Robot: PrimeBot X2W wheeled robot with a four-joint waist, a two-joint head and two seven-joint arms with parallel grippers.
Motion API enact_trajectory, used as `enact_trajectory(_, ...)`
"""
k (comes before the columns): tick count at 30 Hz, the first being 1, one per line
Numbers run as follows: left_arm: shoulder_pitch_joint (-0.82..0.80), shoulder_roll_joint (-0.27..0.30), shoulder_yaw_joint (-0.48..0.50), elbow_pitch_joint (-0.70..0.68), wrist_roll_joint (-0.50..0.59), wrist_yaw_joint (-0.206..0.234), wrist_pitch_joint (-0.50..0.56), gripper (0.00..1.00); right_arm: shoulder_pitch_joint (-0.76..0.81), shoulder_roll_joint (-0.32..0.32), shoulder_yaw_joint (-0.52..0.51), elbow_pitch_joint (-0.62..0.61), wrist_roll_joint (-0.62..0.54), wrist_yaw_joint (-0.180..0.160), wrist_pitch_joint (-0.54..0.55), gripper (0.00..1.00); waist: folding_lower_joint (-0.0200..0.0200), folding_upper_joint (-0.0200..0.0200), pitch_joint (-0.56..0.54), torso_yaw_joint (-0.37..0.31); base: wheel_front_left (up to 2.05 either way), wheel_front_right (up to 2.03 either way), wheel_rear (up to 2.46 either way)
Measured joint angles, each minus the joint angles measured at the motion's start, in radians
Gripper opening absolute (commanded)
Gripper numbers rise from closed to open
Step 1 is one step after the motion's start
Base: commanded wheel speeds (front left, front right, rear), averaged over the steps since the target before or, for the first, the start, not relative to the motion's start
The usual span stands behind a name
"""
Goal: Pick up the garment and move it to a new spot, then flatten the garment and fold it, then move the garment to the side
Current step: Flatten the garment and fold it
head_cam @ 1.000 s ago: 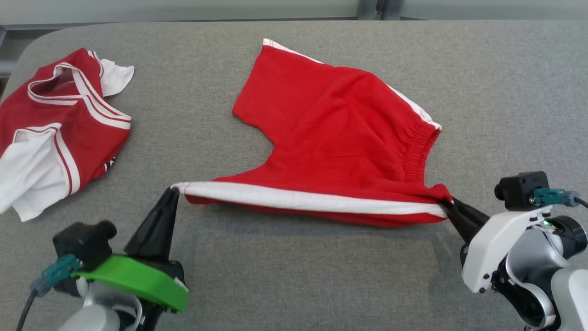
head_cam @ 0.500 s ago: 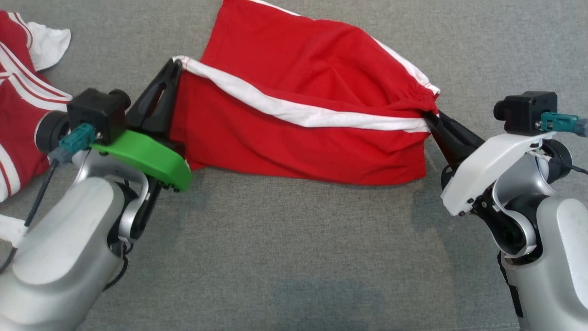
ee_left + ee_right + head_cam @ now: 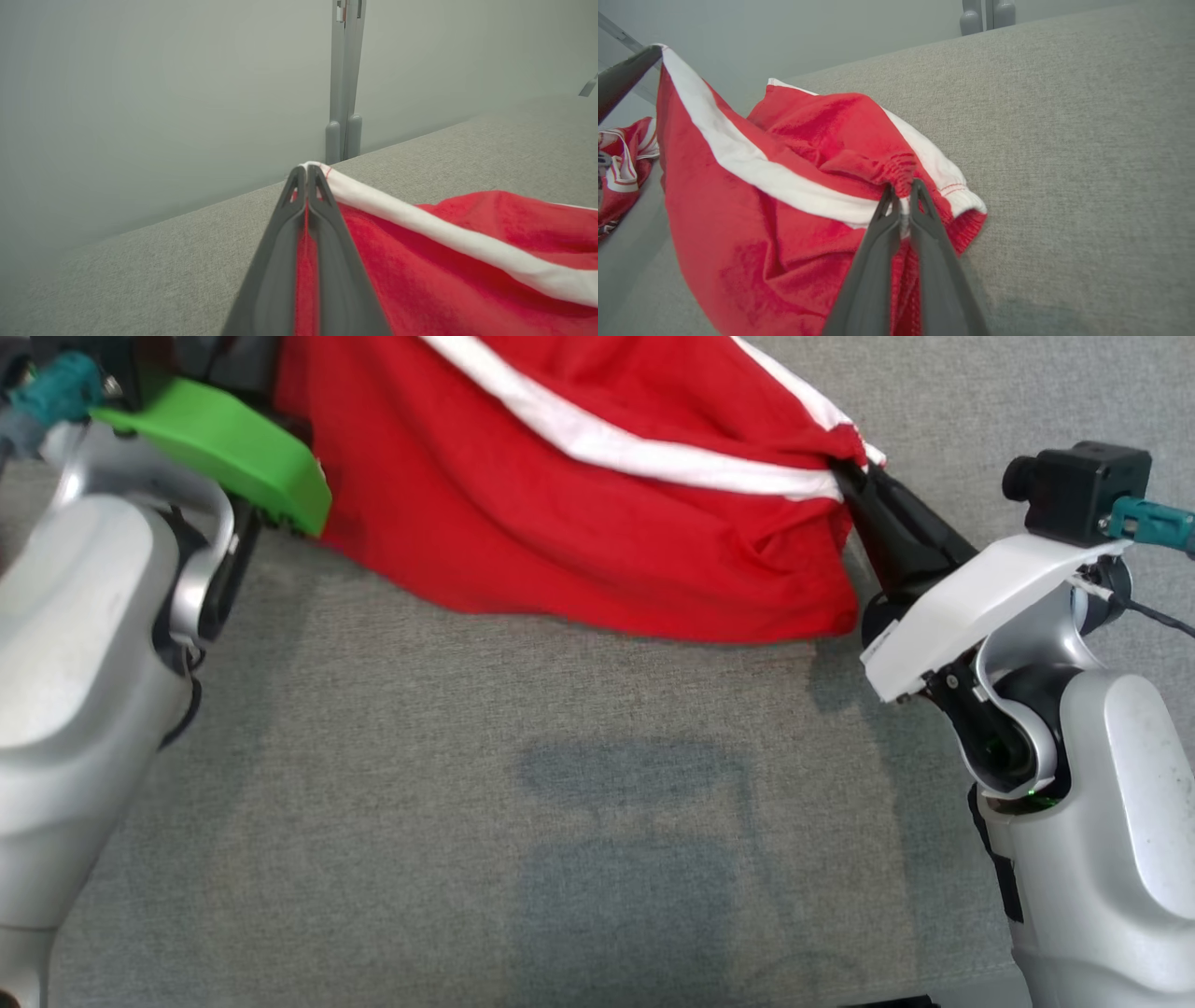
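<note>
Red shorts [image 3: 597, 523] held stretched between both grippers, left gripper [image 3: 307, 169] clamped on white-striped hem corner, right gripper [image 3: 902, 187] clamped on elastic waistband, far part resting on grey padded table [image 3: 467, 803]

Left gripper [image 3: 307, 169]: dark fingers [image 3: 280, 261], green cover [image 3: 219, 443] upper left. Right gripper [image 3: 903, 185]: white cover [image 3: 971, 602], black camera [image 3: 1078, 485], teal connector [image 3: 1153, 523].

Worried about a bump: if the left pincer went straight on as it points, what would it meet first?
Beyond the shorts the left pincer grips, the way looks free over the table edge; then probably the grey post by the wall, depth unclear.
</note>
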Motion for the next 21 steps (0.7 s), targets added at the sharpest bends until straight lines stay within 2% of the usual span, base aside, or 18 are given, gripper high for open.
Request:
enact_trajectory(11,-0.136,-0.029,-0.018,0.106,0.038,-0.022,0.023,0.00,-0.049,0.021,-0.024,0.011,0.031,0.000,-0.056,0.00,0.0000,0.0000,0.056,-0.036,0.00,0.00,0.00)
enact_trajectory(21,-0.239,-0.054,-0.057,0.277,0.073,-0.056,0.053,0.00,-0.099,0.025,-0.007,0.054,0.069,0.000,-0.067,0.00,0.0000,0.0000,0.085,-0.053,0.00,0.00,0.00)
